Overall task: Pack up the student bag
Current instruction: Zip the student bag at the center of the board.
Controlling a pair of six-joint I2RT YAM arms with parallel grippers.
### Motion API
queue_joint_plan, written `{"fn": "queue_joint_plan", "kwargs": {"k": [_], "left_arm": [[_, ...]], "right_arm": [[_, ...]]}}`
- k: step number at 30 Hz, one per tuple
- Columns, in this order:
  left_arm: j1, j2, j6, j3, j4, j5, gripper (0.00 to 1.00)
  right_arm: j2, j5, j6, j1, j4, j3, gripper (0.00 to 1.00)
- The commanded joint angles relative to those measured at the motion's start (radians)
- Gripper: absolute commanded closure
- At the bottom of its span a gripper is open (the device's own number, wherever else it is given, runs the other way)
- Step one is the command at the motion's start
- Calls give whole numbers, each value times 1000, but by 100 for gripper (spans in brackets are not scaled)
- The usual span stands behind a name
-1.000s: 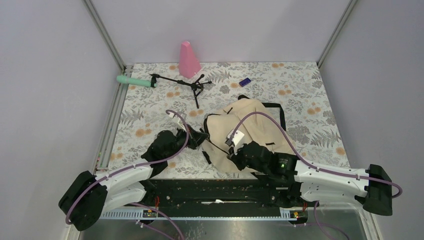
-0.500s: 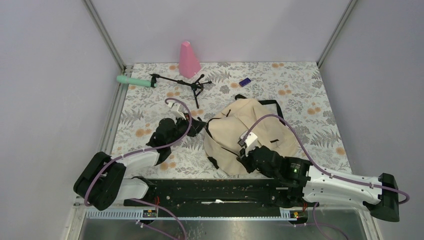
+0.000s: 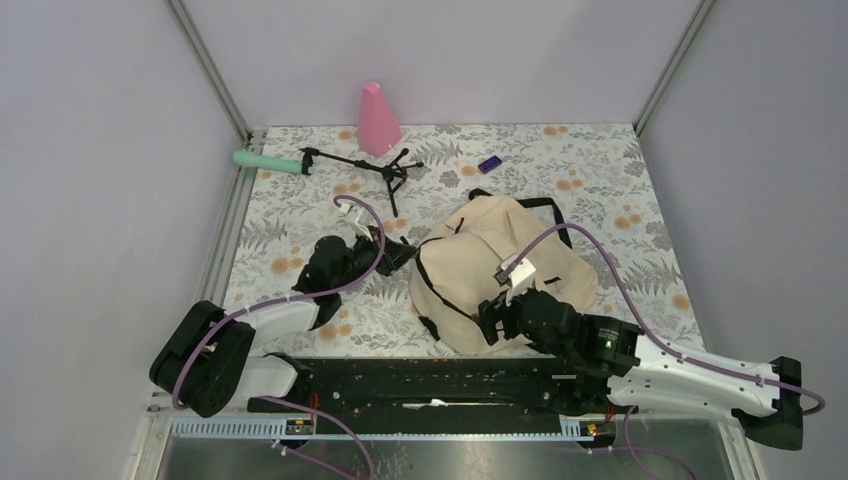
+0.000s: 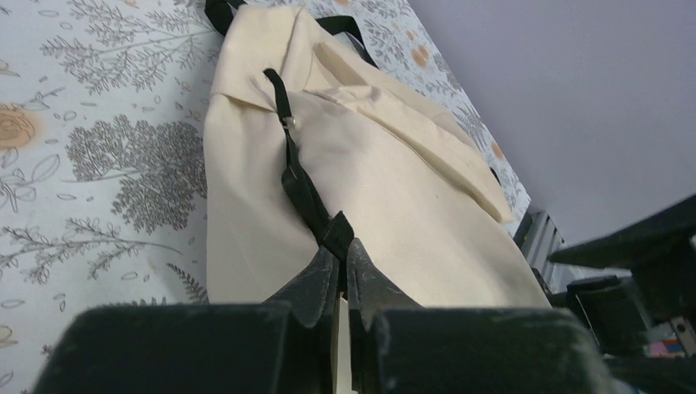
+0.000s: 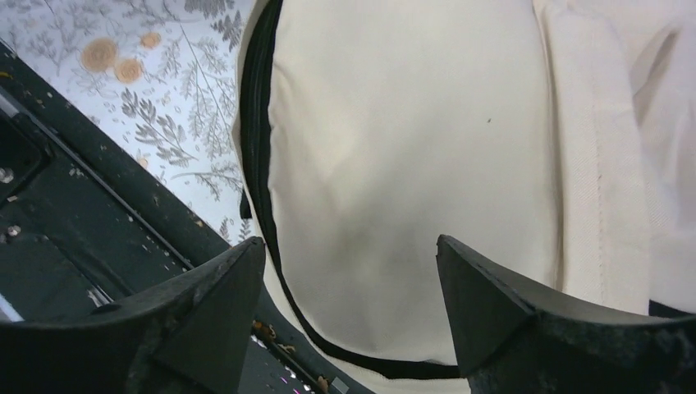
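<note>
Pinching a black strap [image 4: 299, 176] tight in my left pincer [image 4: 345, 250], I hold the student bag [image 3: 480, 260] at its left edge; it lies mid-table on the floral cloth [image 3: 300, 210], my right pincer [image 5: 351, 246] spread open over its near side.

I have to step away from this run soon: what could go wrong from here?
The left pincer pinches only a thin black strap; a pull may slip off it or drag the whole student bag instead of opening it. The right pincer is open, holding nothing, so the bag near the table's front edge could slide.
</note>
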Motion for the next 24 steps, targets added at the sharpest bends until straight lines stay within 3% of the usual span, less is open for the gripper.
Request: {"fn": "queue_joint_plan", "kwargs": {"k": [1,5,13,17,24], "left_arm": [[-6,-85,10,-53,105,77,100],[-18,-131,-11,-92,105,88,100],[-39,-193,-10,-123,67,58,100],[-41,-207,-17,-137,70,50,100],[-41,-242,-21,-146,56,40,100]], "right_arm": [[34,65,-21,3,16,101,16],[128,44,-49,2,49,176,16],[418,-73,-85,4,151,325,28],[548,-133,-89,18,235,372,29],[725,18,-93,47,245,439,35]]}}
